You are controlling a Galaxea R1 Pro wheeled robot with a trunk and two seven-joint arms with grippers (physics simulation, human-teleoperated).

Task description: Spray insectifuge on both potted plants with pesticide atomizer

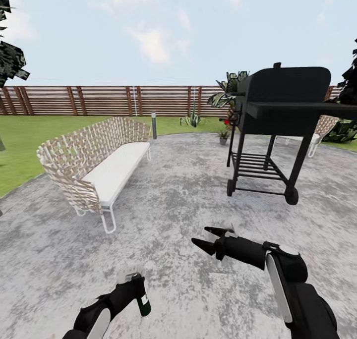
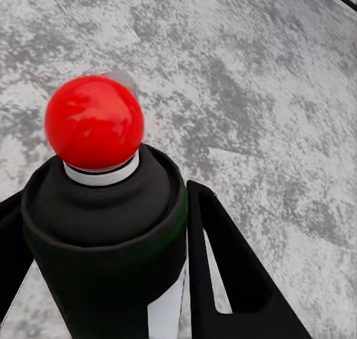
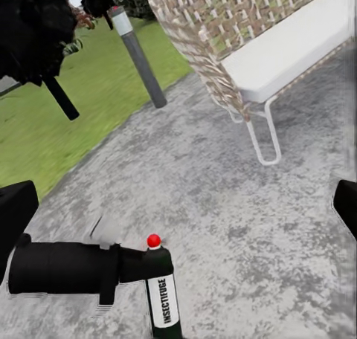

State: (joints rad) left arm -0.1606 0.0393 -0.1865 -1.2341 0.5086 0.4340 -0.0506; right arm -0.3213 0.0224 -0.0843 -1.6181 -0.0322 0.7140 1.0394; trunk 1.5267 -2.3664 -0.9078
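Note:
My left gripper [image 1: 134, 285] is shut on the pesticide atomizer [image 1: 143, 303], a dark green bottle with a white label, held low at the front left over the grey patio. In the left wrist view its red tip [image 2: 94, 122] tops the dark body [image 2: 104, 235], which sits between the black fingers [image 2: 223, 279]. The right wrist view shows the atomizer [image 3: 162, 298] upright, its label reading INSECTIFUGE. My right gripper [image 1: 210, 237] hangs open and empty to the right of the bottle. One potted plant [image 1: 223, 136] stands far ahead beside the grill. A spiky rosette [image 1: 192, 118] grows nearer the fence.
A woven sofa [image 1: 99, 165] with a white cushion stands ahead on the left. A black grill [image 1: 277, 121] on wheels stands ahead on the right, with a woven chair [image 1: 317, 131] behind it. A grey bollard lamp [image 1: 154, 126] marks the lawn edge. A wooden fence [image 1: 99, 100] closes the back.

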